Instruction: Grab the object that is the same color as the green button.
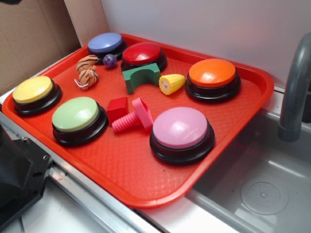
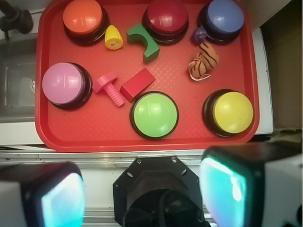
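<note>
The dark green arch block lies on the red tray in front of the red button; in the wrist view it sits near the top middle. The light-green button stands at the tray's front left, and shows in the wrist view too. My gripper is open and empty, high above the tray's near edge, far from the block. Its two fingers frame the robot base. The gripper does not show in the exterior view.
Blue, red, orange, pink and yellow buttons ring the tray. A red cube, pink screw, corn toy, tiger toy and purple ball lie between. A sink and faucet are right.
</note>
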`<state>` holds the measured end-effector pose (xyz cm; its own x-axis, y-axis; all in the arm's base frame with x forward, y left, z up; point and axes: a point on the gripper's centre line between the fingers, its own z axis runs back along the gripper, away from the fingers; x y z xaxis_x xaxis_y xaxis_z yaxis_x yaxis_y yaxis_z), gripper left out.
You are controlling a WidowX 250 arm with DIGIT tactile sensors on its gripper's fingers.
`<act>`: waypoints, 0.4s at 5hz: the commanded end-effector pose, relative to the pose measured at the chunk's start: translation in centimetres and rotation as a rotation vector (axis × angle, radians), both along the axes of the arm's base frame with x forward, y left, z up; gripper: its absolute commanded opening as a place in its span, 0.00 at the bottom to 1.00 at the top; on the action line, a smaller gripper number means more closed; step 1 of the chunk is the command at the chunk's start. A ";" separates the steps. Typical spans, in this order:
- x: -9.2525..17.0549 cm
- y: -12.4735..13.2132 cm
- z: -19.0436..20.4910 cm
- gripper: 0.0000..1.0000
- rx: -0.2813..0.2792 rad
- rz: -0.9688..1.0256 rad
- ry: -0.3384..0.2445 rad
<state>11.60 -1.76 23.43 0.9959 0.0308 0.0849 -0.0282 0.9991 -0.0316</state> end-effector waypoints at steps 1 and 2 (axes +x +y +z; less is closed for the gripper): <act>0.0 0.0 0.0 1.00 0.000 0.000 0.000; 2.2 0.3 -1.5 1.00 0.048 0.015 -0.073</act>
<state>13.35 -1.37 21.58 0.9899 0.0413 0.1357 -0.0430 0.9990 0.0102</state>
